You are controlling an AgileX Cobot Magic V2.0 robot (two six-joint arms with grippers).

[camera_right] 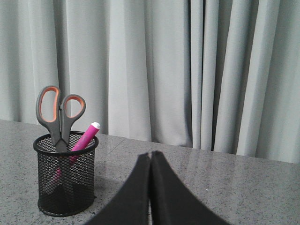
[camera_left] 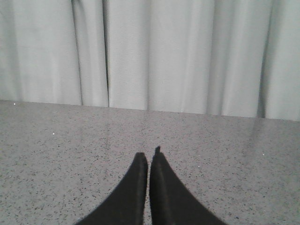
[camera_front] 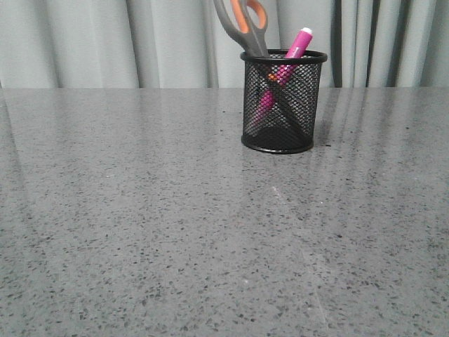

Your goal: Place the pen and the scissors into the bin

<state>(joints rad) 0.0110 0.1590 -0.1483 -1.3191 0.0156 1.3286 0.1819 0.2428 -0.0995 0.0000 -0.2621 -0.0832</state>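
Note:
The black wire-mesh bin (camera_front: pixel 283 105) stands upright on the grey table, right of centre at the back. The pink pen (camera_front: pixel 295 48) and the grey scissors (camera_front: pixel 242 24) with orange-lined loops stand inside it, leaning across each other. The right wrist view shows the bin (camera_right: pixel 65 178) with the scissors (camera_right: pixel 58 112) and the pen (camera_right: pixel 86 136) in it. My right gripper (camera_right: pixel 151 153) is shut and empty, apart from the bin. My left gripper (camera_left: pixel 149 155) is shut and empty over bare table. Neither gripper shows in the front view.
The grey speckled table (camera_front: pixel 175 232) stretches to a pale grey curtain (camera_front: pixel 105 42) at the back. The curtain also fills the background of both wrist views.

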